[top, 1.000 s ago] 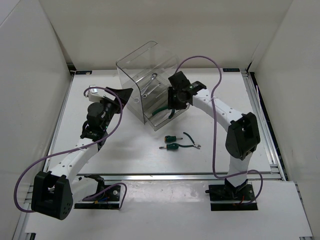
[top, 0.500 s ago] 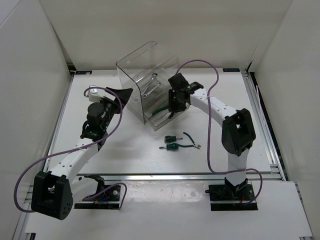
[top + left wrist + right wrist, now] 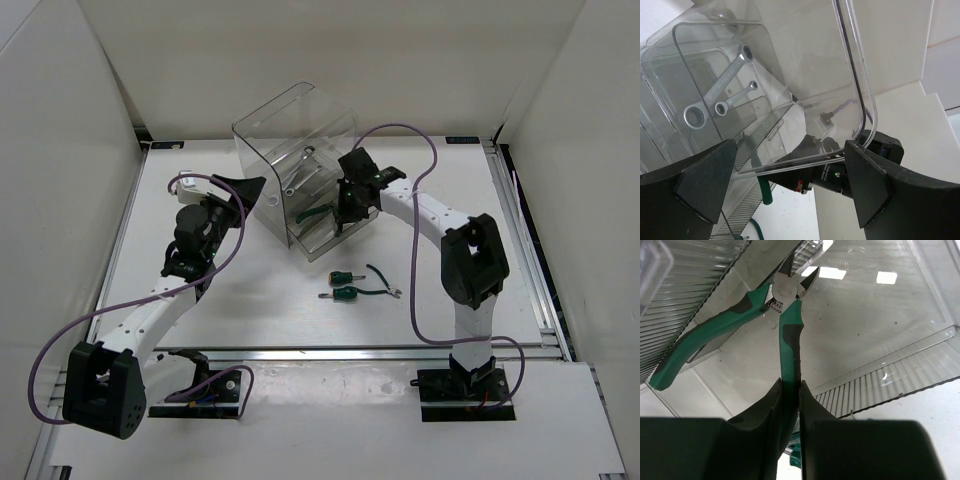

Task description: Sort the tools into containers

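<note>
Top view: the right gripper [image 3: 344, 208] reaches from the frame's right to the organiser [image 3: 290, 130] at upper centre, holding the pliers [image 3: 316, 214] at its opening. The left gripper [image 3: 232, 192] sits at its left side, open and empty. Left wrist: jaws wide apart in front of a clear wall, two wrenches [image 3: 715, 92] inside, upper left. Right wrist: jaws clamped on one pliers handle, head up inside a drawer [image 3: 875, 315].

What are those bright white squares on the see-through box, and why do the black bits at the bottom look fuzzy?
Right wrist view: the squares are probably glare from lights on the clear drawer; the right gripper sits too near the lens, so it blurs, while the pliers look sharp. Left wrist view: the wrenches look crisp too.
</note>
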Motion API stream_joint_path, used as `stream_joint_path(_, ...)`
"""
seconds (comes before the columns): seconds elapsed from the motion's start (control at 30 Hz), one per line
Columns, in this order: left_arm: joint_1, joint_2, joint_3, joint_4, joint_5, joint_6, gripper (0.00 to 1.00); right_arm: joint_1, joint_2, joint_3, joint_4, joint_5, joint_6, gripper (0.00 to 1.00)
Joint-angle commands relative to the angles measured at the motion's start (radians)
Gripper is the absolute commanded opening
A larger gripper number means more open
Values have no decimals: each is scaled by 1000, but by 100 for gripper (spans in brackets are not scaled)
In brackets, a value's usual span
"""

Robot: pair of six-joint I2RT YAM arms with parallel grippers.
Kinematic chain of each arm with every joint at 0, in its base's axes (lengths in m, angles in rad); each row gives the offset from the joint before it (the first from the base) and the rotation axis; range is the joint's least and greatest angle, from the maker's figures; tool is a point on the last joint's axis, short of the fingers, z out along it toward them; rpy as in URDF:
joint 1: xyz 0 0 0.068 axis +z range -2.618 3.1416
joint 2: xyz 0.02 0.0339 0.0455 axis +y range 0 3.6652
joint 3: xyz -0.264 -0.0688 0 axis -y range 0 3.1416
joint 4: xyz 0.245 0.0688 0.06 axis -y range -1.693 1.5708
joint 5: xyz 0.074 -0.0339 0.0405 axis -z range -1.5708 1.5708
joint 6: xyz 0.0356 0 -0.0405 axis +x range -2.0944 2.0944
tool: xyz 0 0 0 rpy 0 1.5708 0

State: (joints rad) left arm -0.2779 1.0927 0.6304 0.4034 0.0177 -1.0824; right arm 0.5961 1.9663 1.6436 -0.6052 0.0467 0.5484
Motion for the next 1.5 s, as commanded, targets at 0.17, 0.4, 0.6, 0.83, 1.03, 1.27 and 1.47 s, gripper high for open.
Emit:
stream_joint_path(0.17, -1, 6, 38, -14, -9, 1, 99, 2, 28, 88, 35, -10, 90, 31)
stream_joint_path(0.4, 3, 6, 35, -14, -9, -7, 99, 5, -79, -11, 145, 27, 84, 51)
stream_joint_path(0.6, 3, 3, 35, -18, -4, -4, 99, -13, -187, -88, 169, 73, 25, 51)
stream_joint_path(0.83, 3, 18, 32, -2, 2, -28, 99, -25, -123, -113, 157, -96, 35, 42)
stream_joint_path(1.03, 3, -2, 26, -26, -5, -22, 99, -25, -46, -91, 145, -155, 53, 41)
stream_joint_path(1.27, 5, -1, 29, -29, -5, -24, 99, -31, 16, -31, 133, -206, 65, 16)
stream_joint_path(1.47, 5, -1, 29, -34, -5, -24, 99, -32, -33, -67, 206, -130, 123, 0)
